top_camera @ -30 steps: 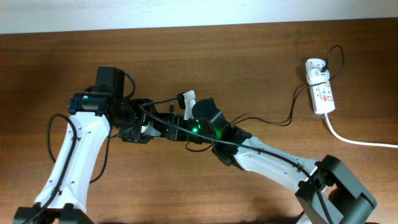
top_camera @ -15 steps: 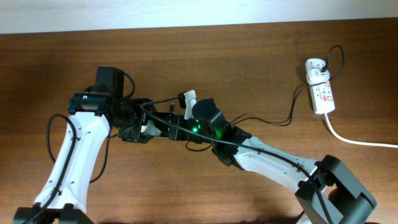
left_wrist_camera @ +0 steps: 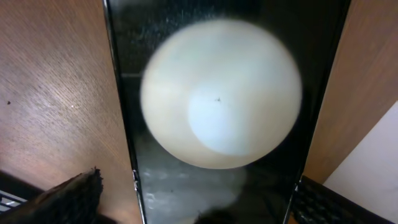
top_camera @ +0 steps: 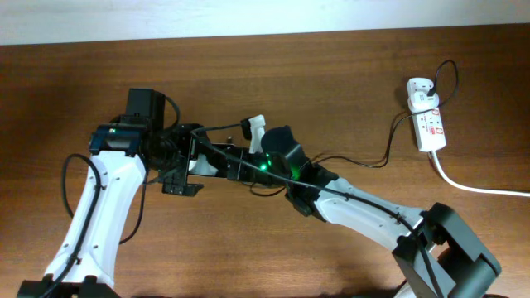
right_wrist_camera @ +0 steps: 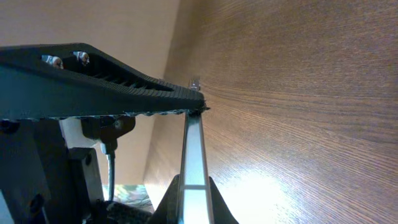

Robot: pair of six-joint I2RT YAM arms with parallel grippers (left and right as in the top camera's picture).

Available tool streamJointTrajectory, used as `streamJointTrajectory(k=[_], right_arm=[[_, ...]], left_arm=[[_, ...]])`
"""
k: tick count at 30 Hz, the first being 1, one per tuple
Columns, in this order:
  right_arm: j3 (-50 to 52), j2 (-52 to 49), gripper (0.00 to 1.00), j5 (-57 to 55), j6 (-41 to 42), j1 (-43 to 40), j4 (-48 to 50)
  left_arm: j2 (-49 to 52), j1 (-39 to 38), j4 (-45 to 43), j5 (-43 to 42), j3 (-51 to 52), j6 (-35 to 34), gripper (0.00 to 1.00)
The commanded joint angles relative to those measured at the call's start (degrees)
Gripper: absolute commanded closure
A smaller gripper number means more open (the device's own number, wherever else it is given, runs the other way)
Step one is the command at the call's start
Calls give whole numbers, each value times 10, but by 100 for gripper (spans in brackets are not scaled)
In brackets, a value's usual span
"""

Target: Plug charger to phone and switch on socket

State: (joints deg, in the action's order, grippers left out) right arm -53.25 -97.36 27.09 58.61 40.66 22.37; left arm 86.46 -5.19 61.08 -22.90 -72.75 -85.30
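Observation:
The phone (left_wrist_camera: 217, 106) is a black slab with a white disc, filling the left wrist view. My left gripper (left_wrist_camera: 198, 208) is open and straddles it. One finger meets the phone's right edge; wood shows between the other finger and the left edge. My right gripper (right_wrist_camera: 194, 200) is shut on the phone's thin silver edge (right_wrist_camera: 194, 155). In the overhead view both grippers, left (top_camera: 182, 161) and right (top_camera: 236, 165), meet at the phone (top_camera: 215, 159). The charger cable (top_camera: 387, 153) runs from the white adapter (top_camera: 420, 89) on the socket (top_camera: 431, 128) under my right arm. Its plug tip shows just past the phone's far edge.
The socket's thick white cord (top_camera: 476, 187) trails off to the right edge. The table's far edge runs along the top of the overhead view. Bare wood lies between my right arm and the socket.
My right gripper and the phone have shifted a little right and toward the far edge. My left gripper's near finger has moved outward, so its jaws look wider.

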Motion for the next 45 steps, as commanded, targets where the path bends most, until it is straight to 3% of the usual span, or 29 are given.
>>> streamJointTrajectory(k=[1,11,12,14,16,18,24,33,37,41,44,45], right_arm=[[-11,1,96,29,-6,-44,10],[-11,1,96,150,-7,-161,-33],[-11,1,96,167,-7,-169,-33],[-11,3,96,202,-9,-183,-33],[-11,5,96,214,-12,-195,-33],[-11,11,96,219,-16,-205,-37],[-11,94,96,201,-110,-288,-219],[16,303,96,190,-159,-451,-461],[121,442,96,144,-121,-483,-427],[216,516,96,117,12,-481,-317],[240,498,96,92,95,-480,-221],[240,481,96,94,101,-467,-149]], left_arm=[[-9,-1,5,0,0,-2,1],[-9,-1,16,0,0,22,1],[-9,-1,15,0,0,51,1],[-9,-1,-22,-14,0,177,1],[-9,-1,-107,-82,0,346,1],[-9,-1,-149,-122,0,411,1],[-9,0,-154,-60,0,411,1],[-9,0,-154,24,0,411,1],[-9,0,-155,28,0,411,1],[-9,5,-156,51,0,428,1],[-4,7,-183,-37,0,511,0],[6,4,-210,-104,0,545,1]])
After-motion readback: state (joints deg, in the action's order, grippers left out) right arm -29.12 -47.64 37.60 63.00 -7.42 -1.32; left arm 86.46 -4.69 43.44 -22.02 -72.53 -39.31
